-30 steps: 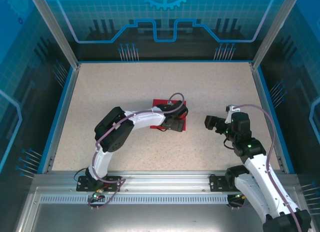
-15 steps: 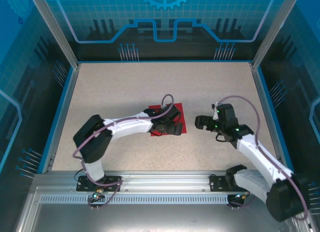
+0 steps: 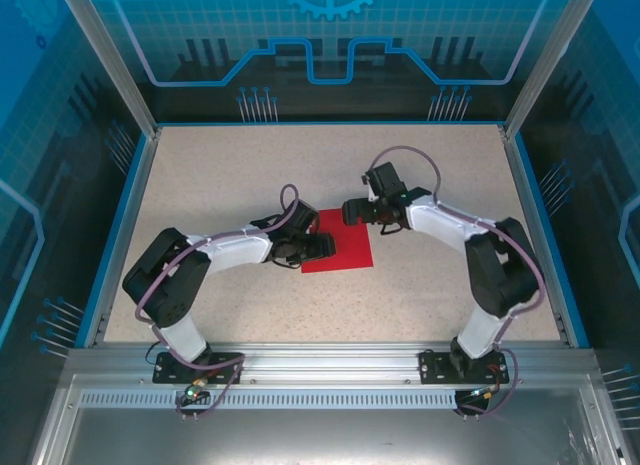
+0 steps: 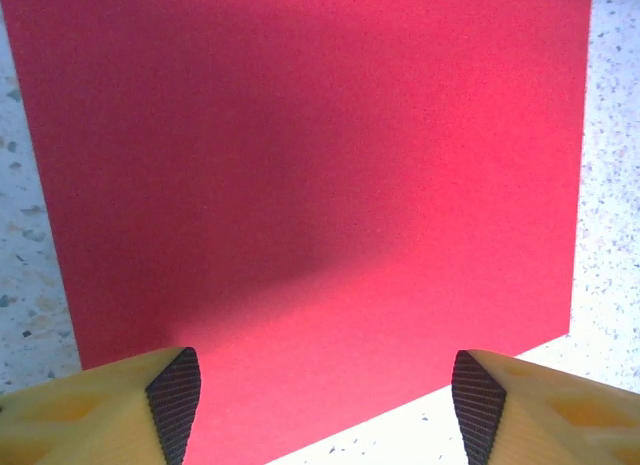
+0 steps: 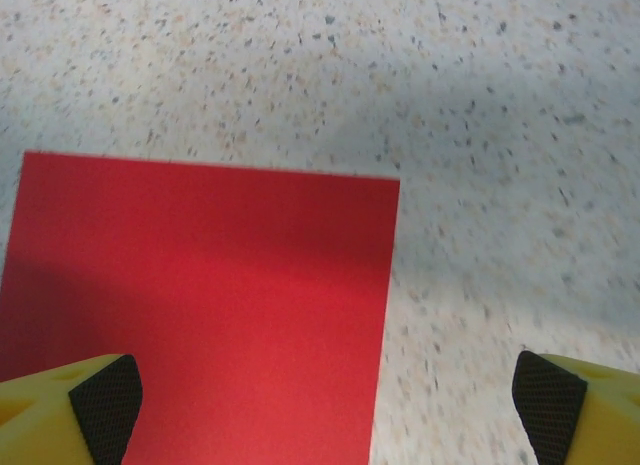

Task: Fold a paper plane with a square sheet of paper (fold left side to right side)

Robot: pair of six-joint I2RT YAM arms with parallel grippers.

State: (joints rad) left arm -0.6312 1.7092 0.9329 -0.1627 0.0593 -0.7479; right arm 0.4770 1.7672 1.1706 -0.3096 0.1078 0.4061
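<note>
While red sheet (image 3: 352,247) lies flat, left pincer (image 4: 322,400) spread, right pincer (image 5: 327,405) spread, seemingly hovering.

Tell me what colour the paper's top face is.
The paper is plain bright red, with no pattern; the left wrist view shows it best.

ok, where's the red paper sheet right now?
Top view: the square sheet of paper lies flat on the table, between the left gripper at its left edge and the right gripper over its far edge.

Red paper (image 3: 345,247), speckled beige table (image 3: 220,185)
</note>
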